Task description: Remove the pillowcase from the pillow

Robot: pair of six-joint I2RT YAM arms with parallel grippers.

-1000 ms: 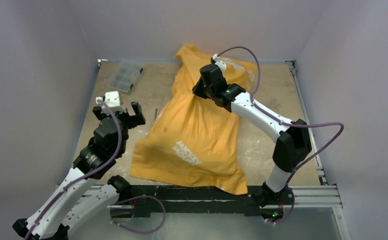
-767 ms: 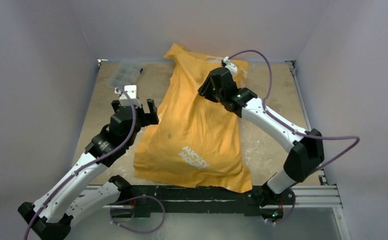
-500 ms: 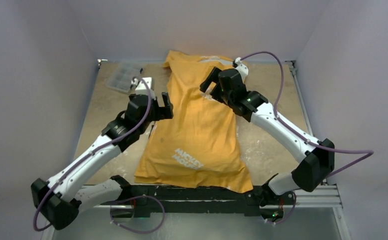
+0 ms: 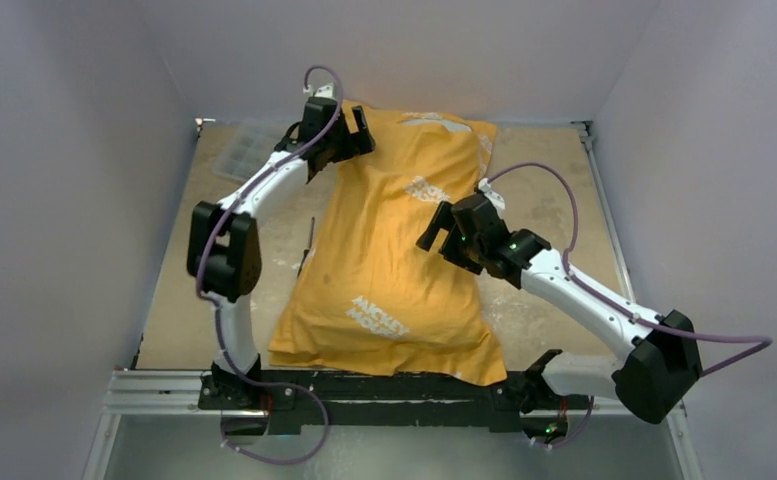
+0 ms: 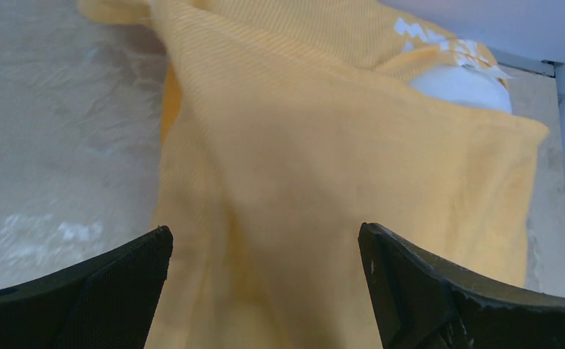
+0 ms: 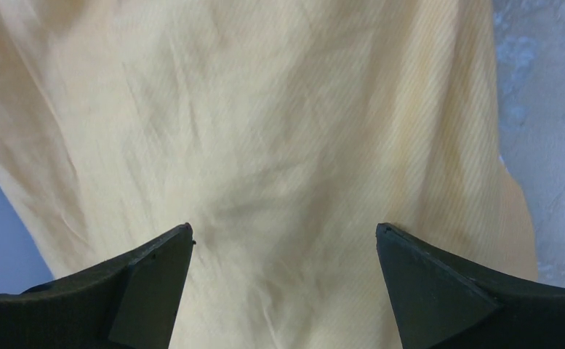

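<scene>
Concealment: the pillow (image 5: 459, 87) is almost wholly covered by the pillowcase (image 4: 394, 270). I see only a smooth white bulge past the cloth edge at the far right corner, in the left wrist view. The pillowcase lies lengthwise down the middle of the worktop (image 4: 214, 290), from the near rail (image 4: 164, 385) to the back wall.

My left arm crosses a clear compartment box (image 4: 236, 155) at the far left and hides part of it. A thin dark item (image 4: 310, 232) lies just beside the pillowcase's left edge and is too small to identify. Both wrist views cut my fingers off at the bottom edge.

Fingers: my left fingers (image 5: 90, 291) are spread wide and released at the pillowcase's far left corner, with nothing between them. I cannot tell whether they touch the cloth. My right fingers (image 6: 141, 291) are likewise spread and released over the pillowcase's right edge at about mid-length, holding nothing.

Materials: the pillowcase is orange-yellow cloth with a fine ribbed weave, creased and wrinkled. It carries white lettering patches (image 4: 376, 312). It is plump at the far half and flatter and limp toward the near edge. The worktop is a worn tan board with pale scuff marks. My fingers are matte black wedges with a grainy surface.
</scene>
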